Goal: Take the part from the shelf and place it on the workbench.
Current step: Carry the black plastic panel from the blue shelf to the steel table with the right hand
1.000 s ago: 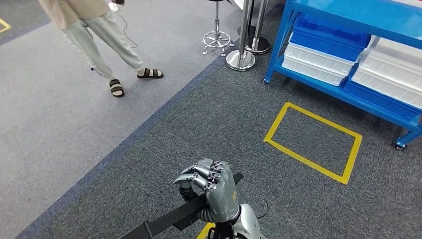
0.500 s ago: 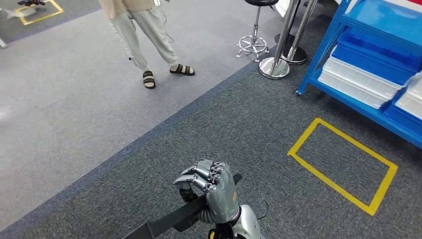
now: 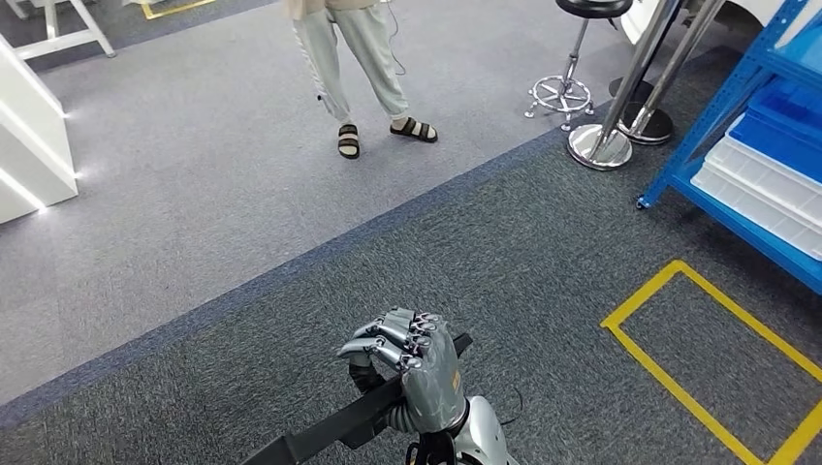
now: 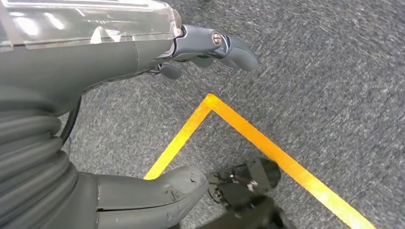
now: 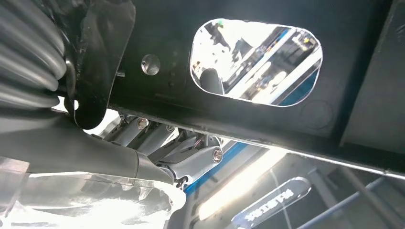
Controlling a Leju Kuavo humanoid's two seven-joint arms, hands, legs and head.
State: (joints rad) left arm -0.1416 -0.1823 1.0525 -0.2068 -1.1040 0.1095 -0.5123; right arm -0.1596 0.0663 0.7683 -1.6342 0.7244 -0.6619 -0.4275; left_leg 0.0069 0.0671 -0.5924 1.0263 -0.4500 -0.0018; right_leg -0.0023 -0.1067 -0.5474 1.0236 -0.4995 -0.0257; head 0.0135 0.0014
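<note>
Fingers (image 3: 388, 341) of right hand (image 3: 417, 373) grip black part (image 3: 330, 428); wrist cam shows left hand (image 4: 143, 71) w/ fingers apart, nothing held.

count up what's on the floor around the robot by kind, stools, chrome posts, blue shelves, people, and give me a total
Stools: 1, the black stool
Chrome posts: 2, the near post and the far post
Blue shelves: 1, the blue shelf holding white bins
People: 1, the person in sandals
Total: 5
</note>
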